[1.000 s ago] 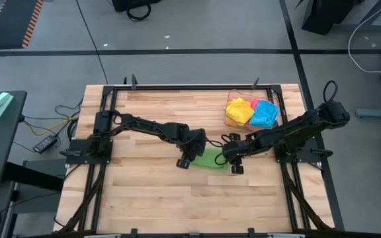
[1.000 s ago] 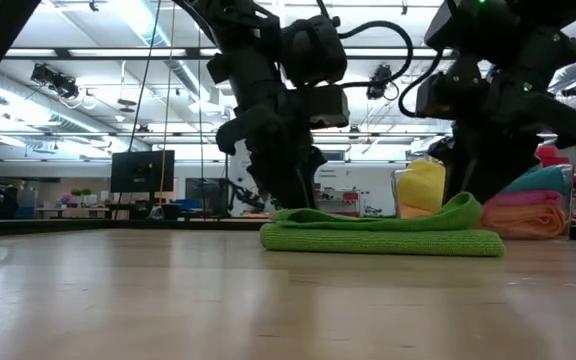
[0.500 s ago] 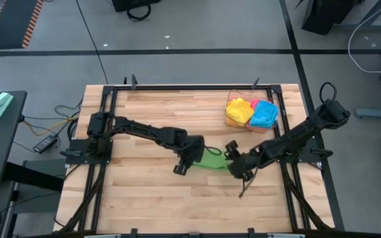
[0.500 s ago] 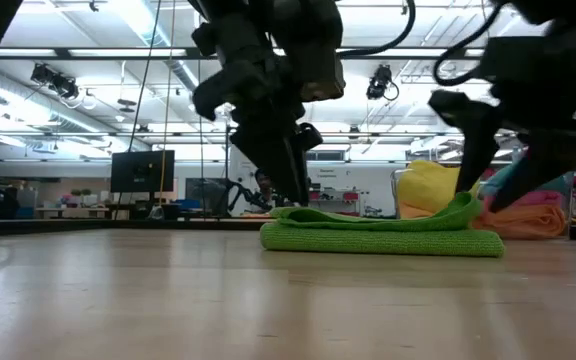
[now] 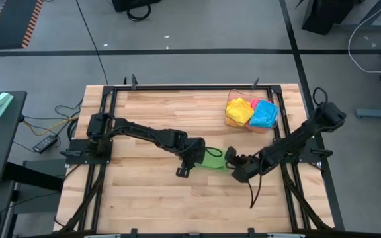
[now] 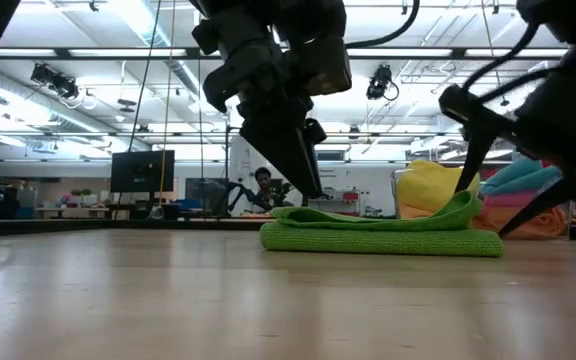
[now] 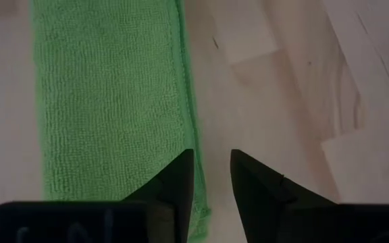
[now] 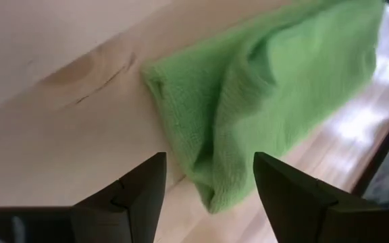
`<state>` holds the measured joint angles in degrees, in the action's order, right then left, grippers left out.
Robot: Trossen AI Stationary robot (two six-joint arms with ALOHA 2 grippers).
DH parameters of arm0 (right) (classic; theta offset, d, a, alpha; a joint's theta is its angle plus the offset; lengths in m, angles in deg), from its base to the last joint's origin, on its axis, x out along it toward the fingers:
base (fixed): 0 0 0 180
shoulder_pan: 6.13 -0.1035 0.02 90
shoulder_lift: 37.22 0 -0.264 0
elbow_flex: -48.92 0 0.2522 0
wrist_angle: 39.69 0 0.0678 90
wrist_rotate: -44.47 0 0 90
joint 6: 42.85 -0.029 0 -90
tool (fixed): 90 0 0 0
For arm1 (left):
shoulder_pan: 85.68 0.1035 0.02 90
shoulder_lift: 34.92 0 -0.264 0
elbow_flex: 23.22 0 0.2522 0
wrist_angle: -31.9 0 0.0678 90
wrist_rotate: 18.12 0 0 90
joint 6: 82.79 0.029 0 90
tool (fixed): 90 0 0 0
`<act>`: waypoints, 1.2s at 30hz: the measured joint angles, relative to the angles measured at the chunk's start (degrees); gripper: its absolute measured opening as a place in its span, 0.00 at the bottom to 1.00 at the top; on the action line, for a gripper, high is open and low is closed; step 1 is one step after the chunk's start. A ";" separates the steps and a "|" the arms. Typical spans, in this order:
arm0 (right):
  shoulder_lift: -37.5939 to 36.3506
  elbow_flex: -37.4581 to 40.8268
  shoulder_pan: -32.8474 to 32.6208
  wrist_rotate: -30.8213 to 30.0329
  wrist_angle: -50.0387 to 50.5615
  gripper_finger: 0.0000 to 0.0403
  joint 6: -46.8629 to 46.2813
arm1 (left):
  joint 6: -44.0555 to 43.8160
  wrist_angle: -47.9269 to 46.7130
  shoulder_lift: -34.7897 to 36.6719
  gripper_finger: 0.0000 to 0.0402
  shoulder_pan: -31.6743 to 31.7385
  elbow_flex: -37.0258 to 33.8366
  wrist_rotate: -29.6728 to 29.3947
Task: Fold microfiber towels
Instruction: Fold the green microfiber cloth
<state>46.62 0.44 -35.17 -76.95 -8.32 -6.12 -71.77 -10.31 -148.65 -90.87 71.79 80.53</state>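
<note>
Here, label by label:
Towel material: the bright green microfiber towel (image 5: 211,159) has a fine, nubbly looped weave with a stitched hem along its long edge.
Towel shape: folded into a long narrow strip of several layers, flat at its left end, with a raised, rumpled lip of cloth at its right end.
Towel place: near the middle of the pale wooden plank table (image 5: 144,198), between the two arms.
Left gripper (image 7: 211,179): at the towel's left end, its dark wedge-shaped fingers a narrow gap apart, one over the hem and one over bare wood, gripping nothing.
Right gripper (image 8: 208,182): just right of the towel's rumpled end, jaws spread wide and empty.
Other cloths: yellow, blue, pink and orange microfiber towels (image 5: 251,112) lie bunched in the clear plastic bin (image 5: 237,93) at the table's far right corner.
</note>
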 joint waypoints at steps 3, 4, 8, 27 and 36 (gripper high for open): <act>1.96 0.39 0.08 -1.47 -2.11 0.57 5.84 | -0.35 -0.19 0.00 0.26 -0.02 0.00 0.00; 2.35 0.38 0.38 -1.55 -2.70 0.57 7.37 | -0.58 -0.21 0.00 0.27 -0.02 0.00 0.00; 4.35 0.37 1.71 -0.91 -3.88 0.56 11.22 | -2.51 -0.27 0.00 0.26 -0.05 0.00 0.02; 6.90 0.33 3.05 8.63 -11.94 0.08 13.11 | -3.01 -0.68 -0.04 0.25 -0.23 0.00 0.00; 5.93 -5.22 0.49 11.12 -3.57 0.02 5.78 | -2.99 -0.30 -0.04 0.25 -2.25 0.00 0.02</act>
<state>52.56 -4.78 -34.68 -65.83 -11.88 -0.34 -74.76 -10.61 -148.70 -93.12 71.79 80.55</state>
